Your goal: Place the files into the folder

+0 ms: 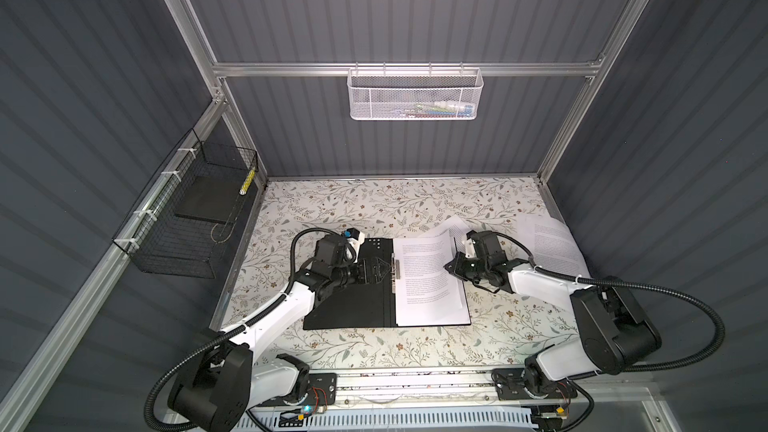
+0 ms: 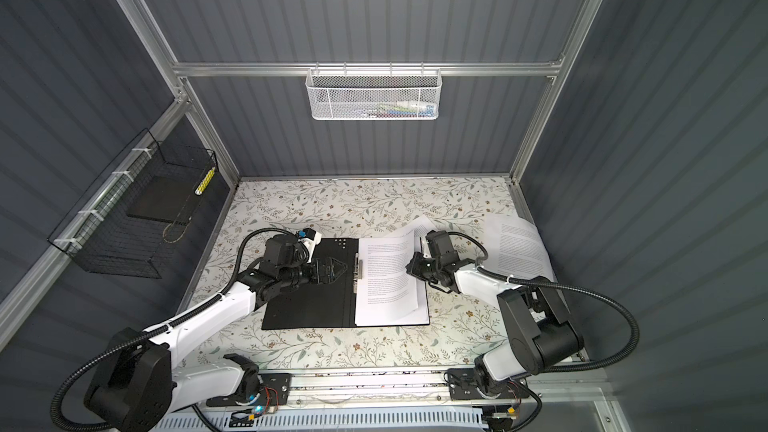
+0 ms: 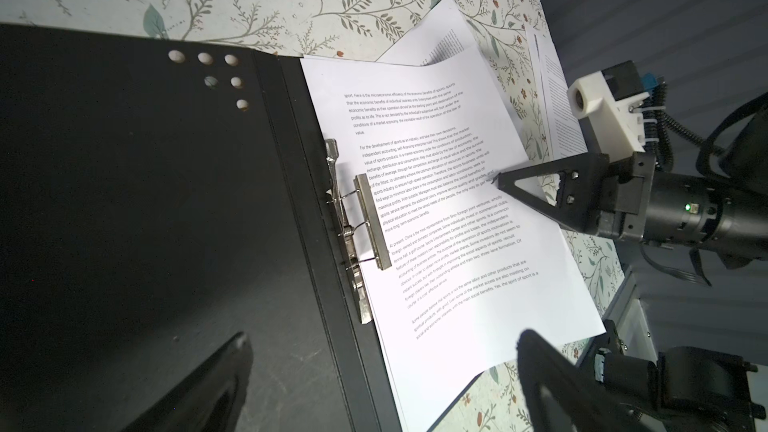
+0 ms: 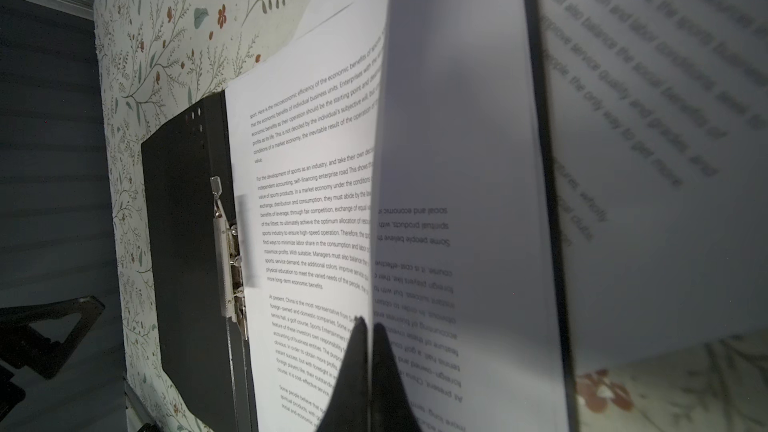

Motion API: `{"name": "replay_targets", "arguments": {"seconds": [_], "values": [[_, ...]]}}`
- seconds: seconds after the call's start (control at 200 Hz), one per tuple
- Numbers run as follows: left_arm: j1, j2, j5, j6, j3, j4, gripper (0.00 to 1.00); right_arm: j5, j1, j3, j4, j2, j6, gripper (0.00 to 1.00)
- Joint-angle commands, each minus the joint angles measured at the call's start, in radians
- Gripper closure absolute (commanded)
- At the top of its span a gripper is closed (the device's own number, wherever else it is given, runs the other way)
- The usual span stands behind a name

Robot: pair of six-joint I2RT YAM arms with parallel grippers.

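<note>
In both top views the folder [image 1: 349, 305] lay open and flat in the middle of the frame on the flowery bench [image 1: 374, 201], black side up. The files [image 1: 436, 315] sat in a pile on its right half, just beside the metal clip [image 1: 397, 270] on the fold. The left tool [image 1: 387, 271] hung over the clip with its fingers spread wide and nothing in them. The right tool [image 1: 448, 266] reached in from the right, pressed together, pinching the right edge of the top sheet [image 1: 419, 259]. One more sheet [image 1: 457, 224] poked out past the folder's upper right corner. Loose sheets [image 1: 552, 247] lay at the right of the frame by the wall, well apart from the folder. In the left wrist view the left tool's fingers [image 3: 224, 376] stood far apart at the bottom of the frame. The folder [image 3: 145, 201] filled the left side, and the right tool [image 3: 498, 179] nipped the top sheet [image 3: 436, 139] at the right, with that edge lifted a little. In the right wrist view the right tool's fingertips [image 4: 353, 359] were squeezed shut on the top sheet [image 4: 449, 139], which stood up off the pile. The folder [image 4: 183, 243] lay at the left of the frame.
</note>
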Motion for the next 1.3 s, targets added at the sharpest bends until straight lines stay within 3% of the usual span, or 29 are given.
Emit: {"name": "replay_targets", "arguments": {"seconds": [0.0, 0.27, 0.51, 0.63, 0.95, 1.296], "values": [[0.002, -0.004, 0.015, -0.007, -0.011, 0.002, 0.0, 0.004, 0.009, -0.014, 0.006, 0.007, 0.01, 1.0], [0.002, -0.008, 0.017, -0.007, -0.01, 0.001, 0.0, 0.009, 0.014, -0.019, 0.01, 0.011, 0.014, 1.0], [0.002, -0.01, 0.018, -0.007, -0.008, 0.001, 0.0, 0.004, 0.013, -0.017, 0.009, 0.015, 0.011, 0.86], [0.002, -0.008, 0.019, -0.007, -0.006, 0.001, 0.0, 0.003, 0.014, -0.017, 0.007, 0.018, 0.011, 0.78], [0.002, -0.007, 0.019, -0.008, -0.004, 0.001, 0.0, 0.027, 0.025, -0.005, -0.032, 0.011, 0.0, 0.45], [0.002, -0.01, 0.024, -0.007, 0.002, 0.0, 0.0, 0.102, 0.058, 0.032, -0.165, -0.013, 0.007, 0.26]]}}
